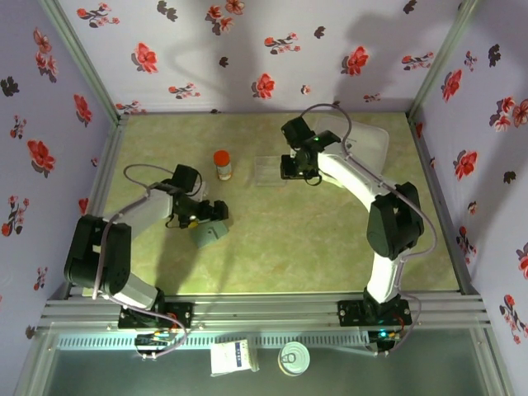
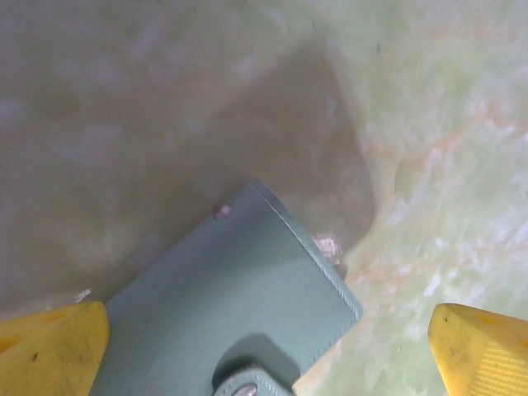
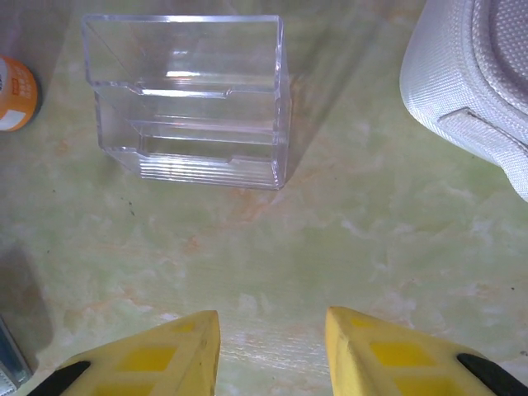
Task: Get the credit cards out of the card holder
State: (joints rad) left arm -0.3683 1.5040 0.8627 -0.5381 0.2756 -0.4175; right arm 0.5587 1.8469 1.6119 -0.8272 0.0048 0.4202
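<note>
a pale green marbled table (image 1: pixel 272 247) sits inside lilac walls printed with red flowers. at the left, the left gripper (image 1: pixel 203 216) hangs low over the card holder (image 1: pixel 209 233), which lies flat on the table near the left arm's wrist. from the left wrist, the left gripper (image 2: pixel 268 342) stands spread wide with nothing held. the card holder (image 2: pixel 231 313) lies below and between its yellow fingers (image 2: pixel 58 342), its stitched corner pointing away, and whether the near finger touches its edge cannot be told. further right, an orange-capped bottle (image 1: pixel 223 163) stands upright, and just beyond it is a clear plastic stand (image 1: pixel 270 169). the right gripper (image 1: pixel 299 169) is just to the right of that stand. in the right wrist view, the right gripper (image 3: pixel 272 346) is part open, with bare table in the gap and no grip on anything. the stand (image 3: pixel 194 99) is ahead of it, and a white box (image 3: pixel 470 82) lies at the far right.
</note>
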